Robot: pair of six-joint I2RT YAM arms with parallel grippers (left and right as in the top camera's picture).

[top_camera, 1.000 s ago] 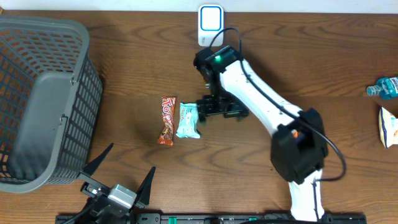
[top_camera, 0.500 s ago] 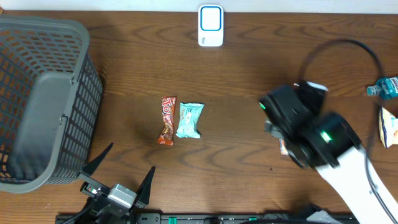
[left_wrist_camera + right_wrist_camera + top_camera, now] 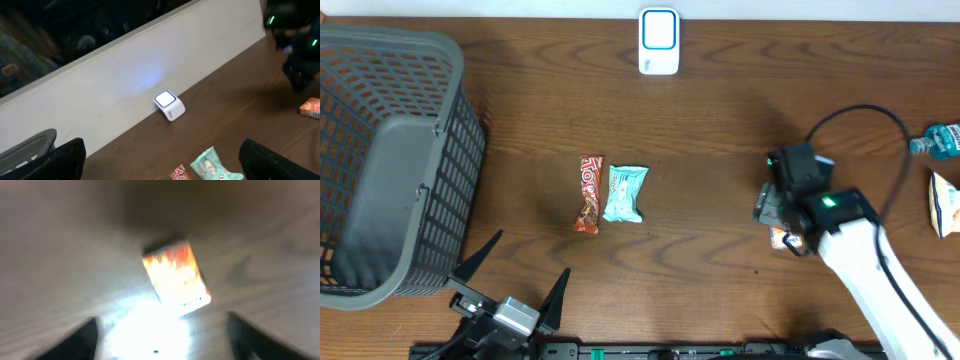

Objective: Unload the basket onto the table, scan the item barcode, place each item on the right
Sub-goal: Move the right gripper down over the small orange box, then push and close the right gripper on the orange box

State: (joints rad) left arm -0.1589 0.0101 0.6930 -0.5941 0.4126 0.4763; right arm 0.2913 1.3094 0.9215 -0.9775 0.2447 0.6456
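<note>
Right gripper [image 3: 161,320] fingers apart, blurred orange packet [image 3: 176,277] ahead between them, print unreadable, left gripper [image 3: 162,144] spread wide, holding nothing, fingers cut off at frame edge

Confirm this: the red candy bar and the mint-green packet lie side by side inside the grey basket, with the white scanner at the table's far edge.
Wrong. The overhead view shows the red candy bar and the mint-green packet side by side on the table, outside the grey basket. The white scanner is at the table's far edge.
</note>
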